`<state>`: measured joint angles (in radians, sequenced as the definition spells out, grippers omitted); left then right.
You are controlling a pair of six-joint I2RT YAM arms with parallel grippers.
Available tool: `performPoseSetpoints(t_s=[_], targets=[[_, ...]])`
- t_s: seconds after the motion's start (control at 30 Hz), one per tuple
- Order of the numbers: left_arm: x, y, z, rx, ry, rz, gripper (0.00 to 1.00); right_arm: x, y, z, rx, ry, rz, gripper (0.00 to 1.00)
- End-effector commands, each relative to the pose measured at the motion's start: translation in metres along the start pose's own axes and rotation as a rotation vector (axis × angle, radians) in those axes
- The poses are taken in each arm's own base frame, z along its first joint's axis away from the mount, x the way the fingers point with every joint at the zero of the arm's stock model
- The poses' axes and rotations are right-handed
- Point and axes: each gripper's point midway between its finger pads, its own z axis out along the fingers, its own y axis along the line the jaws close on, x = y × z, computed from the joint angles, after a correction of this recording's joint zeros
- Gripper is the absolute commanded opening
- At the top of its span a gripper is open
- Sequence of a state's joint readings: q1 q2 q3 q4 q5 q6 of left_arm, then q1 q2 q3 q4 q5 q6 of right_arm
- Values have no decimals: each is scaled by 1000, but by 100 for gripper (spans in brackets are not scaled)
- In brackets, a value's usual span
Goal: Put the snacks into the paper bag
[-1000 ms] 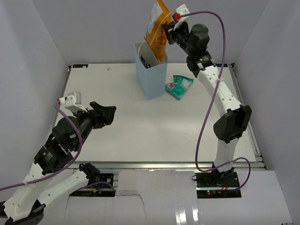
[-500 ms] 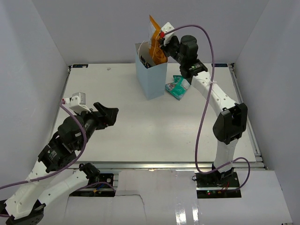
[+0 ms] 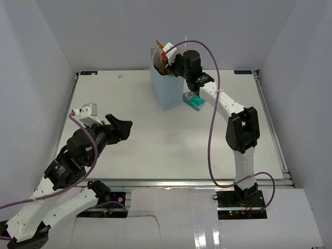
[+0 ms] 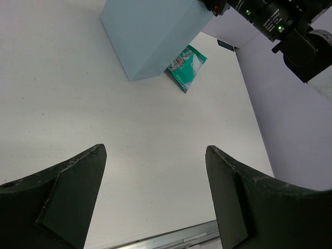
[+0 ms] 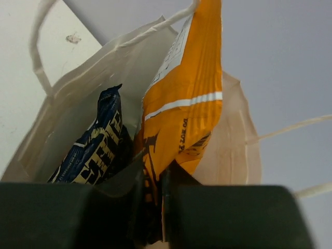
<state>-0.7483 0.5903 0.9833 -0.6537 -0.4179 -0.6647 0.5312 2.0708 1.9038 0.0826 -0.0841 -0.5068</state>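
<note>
Hanging over the near-left part of the desk [image 3: 155, 150], the left gripper [image 3: 122, 127] has its jaws wide apart and grips nothing. Its tips point toward the far right. In the left wrist view its two dark fingers [image 4: 67, 192] frame bare white desk.

Farther out, right of the middle and toward the far edge, the pouch [image 4: 187, 70] lies flat on the desk. One corner sits at the near right foot of the paper bag [image 3: 166, 91]; I cannot tell whether the two touch. From above, the right arm crosses over part of the pouch.

The paper bag stands upright near the middle of the far edge, with its thin white handles [image 5: 39, 52] looping up from the rim.

At its mouth the right gripper [image 3: 168, 59] is starting to open on the edge of the chip bag [image 5: 184, 104]. The chip bag stands on end, partway down inside the paper bag, and from above only a strip of orange shows over the rim. In the right wrist view the blue packet [image 5: 98, 145] is already inside. It stands to the left of the chip bag and just beside it, leaning on the white inner wall.
</note>
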Motion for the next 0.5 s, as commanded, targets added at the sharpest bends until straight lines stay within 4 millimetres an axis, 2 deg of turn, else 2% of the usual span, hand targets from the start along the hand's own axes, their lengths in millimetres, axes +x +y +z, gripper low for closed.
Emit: performPoseSetpoints(t_s=[0.0,0.03,0.1,0.17,0.23,0.33,0.47], targets=[[2,-2,2,5,8,-2,88,-29,-13,-7,6,-47,-6,23],[3,-2,4,3,13,2,88,-32,-12,-10,2,-51,1,39],[3,-3,6,3,15,8,88,-41,-16,-15,-8,-70,24,52],[4,-3,8,1,15,13,88,-64,-24,-25,-14,-110,78,61],[3,-5,9,5,10,14,88,-86,-32,-35,-15,-156,115,66],[1,-6,12,6,3,25,88,-111,-36,-50,-35,-194,187,67],[3,-9,18,9,10,38,88,-130,-38,-60,-64,-237,292,67]])
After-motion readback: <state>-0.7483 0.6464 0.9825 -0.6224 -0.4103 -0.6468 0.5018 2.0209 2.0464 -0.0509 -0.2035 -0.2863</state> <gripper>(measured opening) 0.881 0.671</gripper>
